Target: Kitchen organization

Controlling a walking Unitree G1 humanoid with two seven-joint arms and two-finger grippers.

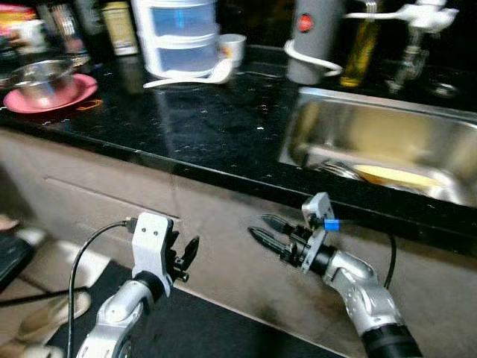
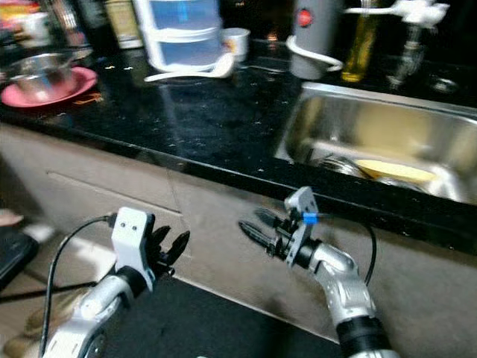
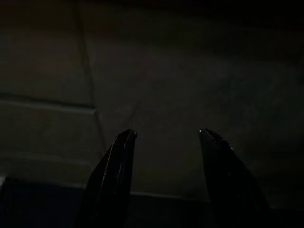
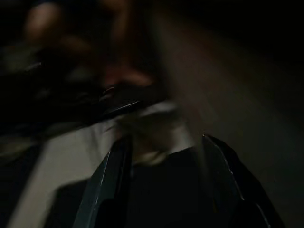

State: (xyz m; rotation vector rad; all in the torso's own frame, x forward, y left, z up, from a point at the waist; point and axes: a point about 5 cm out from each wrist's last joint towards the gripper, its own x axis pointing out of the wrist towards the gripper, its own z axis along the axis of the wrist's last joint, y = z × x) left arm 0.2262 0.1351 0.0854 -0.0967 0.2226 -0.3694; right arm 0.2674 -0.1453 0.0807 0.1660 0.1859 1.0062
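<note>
- In front of the black countertop (image 1: 209, 119), below its front edge, I hold both arms low against the beige cabinet face (image 1: 223, 224); nothing is gripped.
- The left gripper (image 1: 186, 257) has its two fingers apart and empty. The left wrist view is dark, but it shows the two tips with a clear gap, facing the cabinet.
- The right gripper (image 1: 264, 230) is also spread and empty, pointing sideways toward the left one, below the countertop edge.
- I judge that the work is at the approach step: no item is chosen yet. The things to organize are up on the countertop: a metal bowl (image 1: 43, 80) on a pink plate (image 1: 78, 95) at its far left, a white stacked container (image 1: 179, 33) at the back with a white spoon (image 1: 195, 76) just beside it and a small cup (image 1: 232, 46).
- The sink (image 1: 373, 142) is set into the countertop at its right end; something yellow lies inside, and I cannot tell what it is.
- The next move calls for raising one arm above the countertop edge before any reaching.
- The right wrist view is blurred and dark. The bottles behind the countertop are cut off at the top.
</note>
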